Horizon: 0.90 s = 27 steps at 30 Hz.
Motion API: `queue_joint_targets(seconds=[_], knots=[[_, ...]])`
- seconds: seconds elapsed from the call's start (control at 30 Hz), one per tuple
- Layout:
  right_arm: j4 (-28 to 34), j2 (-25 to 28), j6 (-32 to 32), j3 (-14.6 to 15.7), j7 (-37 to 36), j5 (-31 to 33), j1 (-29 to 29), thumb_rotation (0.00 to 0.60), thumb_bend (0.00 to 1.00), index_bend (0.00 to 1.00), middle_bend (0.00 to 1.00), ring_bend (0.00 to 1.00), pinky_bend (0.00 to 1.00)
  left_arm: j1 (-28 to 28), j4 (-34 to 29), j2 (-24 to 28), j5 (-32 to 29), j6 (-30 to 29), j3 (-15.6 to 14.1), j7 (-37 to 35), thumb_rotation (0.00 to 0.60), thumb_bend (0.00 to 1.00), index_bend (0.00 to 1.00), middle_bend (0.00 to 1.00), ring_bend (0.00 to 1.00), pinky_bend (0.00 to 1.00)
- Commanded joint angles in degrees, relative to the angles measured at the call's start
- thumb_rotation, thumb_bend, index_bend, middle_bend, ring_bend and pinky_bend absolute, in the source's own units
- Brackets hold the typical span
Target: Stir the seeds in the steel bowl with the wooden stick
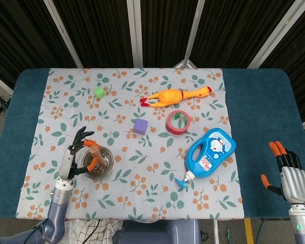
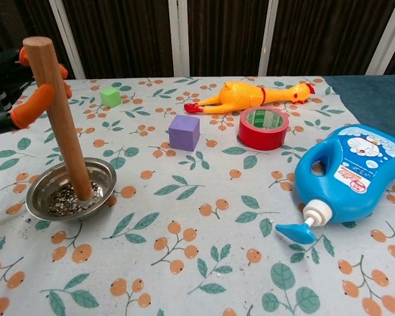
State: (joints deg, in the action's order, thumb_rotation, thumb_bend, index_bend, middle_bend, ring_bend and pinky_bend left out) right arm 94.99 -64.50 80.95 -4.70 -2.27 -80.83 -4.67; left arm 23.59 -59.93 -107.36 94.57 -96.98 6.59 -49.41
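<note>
We see the left hand [image 1: 77, 154] gripping the wooden stick [image 2: 59, 118] near its top, orange fingertips [image 2: 30, 110] wrapped against the shaft. The stick stands nearly upright, leaning a little, with its lower end planted among the seeds [image 2: 64, 197] in the steel bowl [image 2: 41, 195]. The bowl sits on the flowered tablecloth [image 1: 142, 183] at the near left of the table. The right hand [image 1: 290, 177] hovers over the bare blue table edge [image 1: 264, 112] at the far right, fingers apart and holding nothing, well away from the bowl. Elsewhere on the cloth we see a purple cube [image 2: 184, 132], a green cube [image 2: 110, 97], a rubber chicken [image 2: 250, 94] lying on its side, a roll of red tape [image 2: 263, 128] just in front of the chicken, and a blue detergent bottle [image 2: 347, 173] lying flat.
</note>
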Motion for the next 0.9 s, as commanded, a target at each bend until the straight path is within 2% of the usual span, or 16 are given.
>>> queue_joint_targets(seconds=[0.03, 0.2, 0.37, 0.6, 0.63, 0.7, 0.9], knots=[[-0.01, -0.03, 0.04, 0.01, -0.02, -0.08, -0.01, 0.6, 0.4, 0.0, 0.0, 0.0, 0.0, 1.84, -6.09, 2.38, 1.44, -0.74, 1.79, 3.53, 0.6, 0.84, 0.63, 0.71, 0.19, 0.0], [-0.03, 0.03, 0.26, 0.09, -0.11, -0.24, 0.13, 0.6, 0.4, 0.0, 0.0, 0.0, 0.0, 3.66, -12.6, 5.52, 2.44, 0.46, 3.32, 9.41, 0.6, 0.83, 0.63, 0.71, 0.19, 0.0], [-0.19, 0.11, 0.41, 0.12, -0.38, -0.34, 0.22, 0.6, 0.4, 0.0, 0.0, 0.0, 0.0, 5.28, -14.26, 8.95, 2.19, 3.21, 4.7, 16.21, 0.6, 0.83, 0.63, 0.71, 0.19, 0.0], [-0.19, 0.22, 0.06, 0.14, -0.66, -0.25, 0.12, 0.6, 0.4, 0.0, 0.0, 0.0, 0.0, 8.25, -10.52, 14.07, 0.5, 8.08, 7.7, 24.97, 0.6, 0.82, 0.64, 0.72, 0.19, 0.0], [-0.16, 0.24, -0.03, 0.12, -0.62, -0.16, 0.09, 0.6, 0.4, 0.0, 0.0, 0.0, 0.0, 9.35, -7.46, 16.4, 0.28, 12.19, 7.05, 30.86, 0.6, 0.82, 0.65, 0.72, 0.19, 0.0], [-0.03, 0.34, -0.21, 0.1, -0.61, 0.14, 0.1, 0.6, 0.4, 0.0, 0.0, 0.0, 0.0, 10.16, -6.19, 18.12, -0.56, 15.3, 6.69, 34.73, 0.6, 0.82, 0.65, 0.72, 0.19, 0.0], [0.47, 0.58, -0.65, 0.03, -0.46, 0.85, 0.1, 0.6, 0.4, 0.0, 0.0, 0.0, 0.0, 10.39, 0.24, 18.62, -3.63, 20.84, 4.94, 39.66, 0.6, 0.82, 0.65, 0.72, 0.19, 0.0]])
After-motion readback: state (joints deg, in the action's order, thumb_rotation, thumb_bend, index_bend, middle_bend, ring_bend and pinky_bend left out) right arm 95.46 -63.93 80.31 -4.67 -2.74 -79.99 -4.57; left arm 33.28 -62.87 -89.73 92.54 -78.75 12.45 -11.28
